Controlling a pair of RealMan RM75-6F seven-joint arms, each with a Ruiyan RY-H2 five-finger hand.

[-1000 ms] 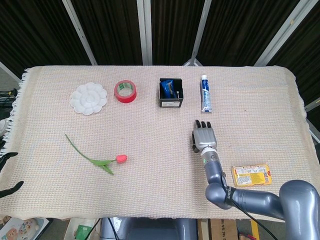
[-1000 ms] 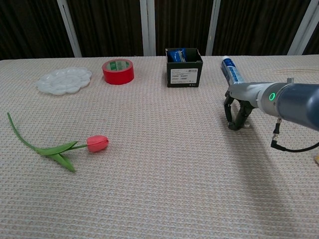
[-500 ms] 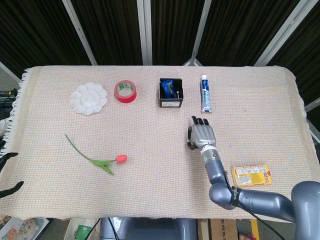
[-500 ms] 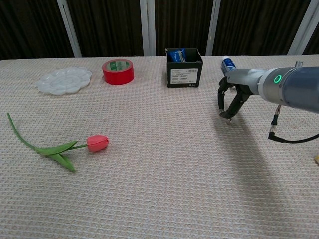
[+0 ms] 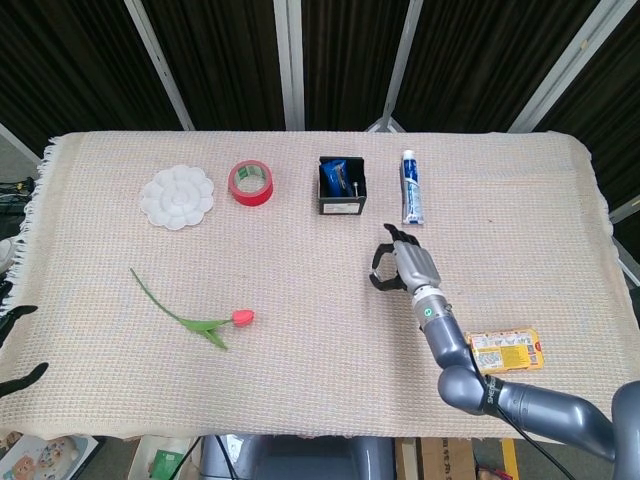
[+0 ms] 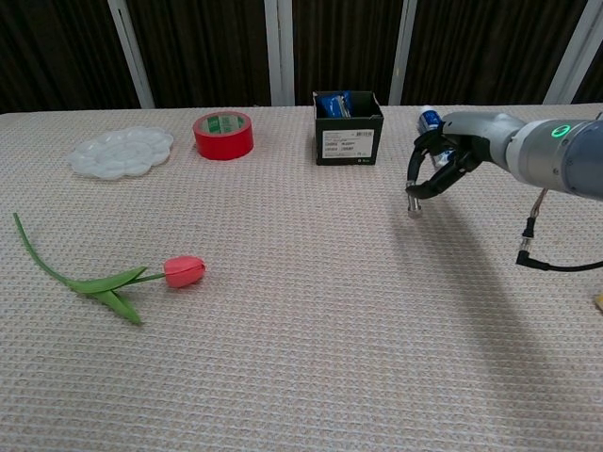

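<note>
The right hand (image 5: 405,266) hovers above the cloth (image 5: 300,380) with fingers curled downward, pinched together, holding a small metal cylinder. The tube (image 5: 411,187), nearest it, lies flat just beyond, beside the box (image 5: 342,186), untouched.

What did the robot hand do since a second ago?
The right hand moved up the table toward the toothpaste and box, turning its fingers leftward. It holds a small metal cylinder. The tulip, tape, palette and yellow packet stayed put.
</note>
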